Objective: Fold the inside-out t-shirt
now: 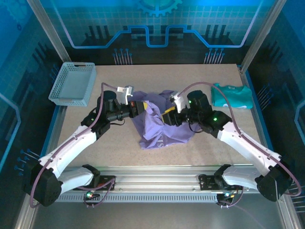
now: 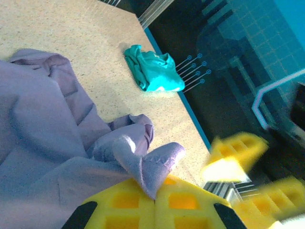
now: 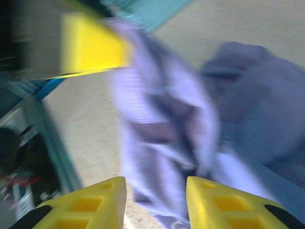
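Lavender tee point(image 1: 159, 126) x1, teal garment point(image 1: 232, 96) x1, grey mesh basket point(image 1: 72, 85) x1, robot arms point(image 1: 76, 143) x2.

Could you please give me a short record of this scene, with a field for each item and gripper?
t-shirt: lavender, crumpled in a heap on the table, not yet folded
left gripper: shut on a fold of the t-shirt
right gripper: open, cloth hanging between its fingers
mesh basket: far left corner of the table
teal garment: bunched at the far right edge
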Tool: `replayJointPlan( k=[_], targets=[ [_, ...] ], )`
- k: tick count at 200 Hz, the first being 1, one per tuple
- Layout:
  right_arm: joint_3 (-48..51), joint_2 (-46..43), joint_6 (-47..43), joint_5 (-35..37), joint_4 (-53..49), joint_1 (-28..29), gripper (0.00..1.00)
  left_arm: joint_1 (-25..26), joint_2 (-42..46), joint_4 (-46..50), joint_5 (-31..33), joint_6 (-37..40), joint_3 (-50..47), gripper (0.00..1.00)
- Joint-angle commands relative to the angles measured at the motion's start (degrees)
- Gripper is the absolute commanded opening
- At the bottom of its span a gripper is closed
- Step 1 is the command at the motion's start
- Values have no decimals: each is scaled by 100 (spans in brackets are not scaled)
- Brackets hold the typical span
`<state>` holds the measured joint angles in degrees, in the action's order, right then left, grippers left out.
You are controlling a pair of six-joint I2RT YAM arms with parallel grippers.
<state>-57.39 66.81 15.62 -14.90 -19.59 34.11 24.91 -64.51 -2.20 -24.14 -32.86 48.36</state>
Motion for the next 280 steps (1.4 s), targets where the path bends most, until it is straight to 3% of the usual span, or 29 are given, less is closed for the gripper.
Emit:
replayJointPlan(
  k=[1,38,100,126,169,185,218,280],
  targets=[
    [-26,245,771,580,29,-222,40,-30,153,-368,-303,69,-131,0],
    [-222,763,730,261,377,-182,44,-34,135,-379,-347,47,-127,0],
    [-288,1255,777,-241,756,-77,42,-34,160,-343,-346,33,-154,0],
    [-246,1301,811,-422,926,-48,33,-30,161,-336,-325,56,-160,0],
    [-335,963,641,-691,822,-89,0,-30,146,79,147,164,-82,0],
    [-386,658,580,-898,767,-144,0,-43,140,271,422,220,-59,0],
    [-356,166,517,-949,714,-151,0,-34,106,102,349,193,-72,0],
    [-221,49,1000,-980,1242,-43,0,-41,-113,258,355,226,-30,3]
  ],
)
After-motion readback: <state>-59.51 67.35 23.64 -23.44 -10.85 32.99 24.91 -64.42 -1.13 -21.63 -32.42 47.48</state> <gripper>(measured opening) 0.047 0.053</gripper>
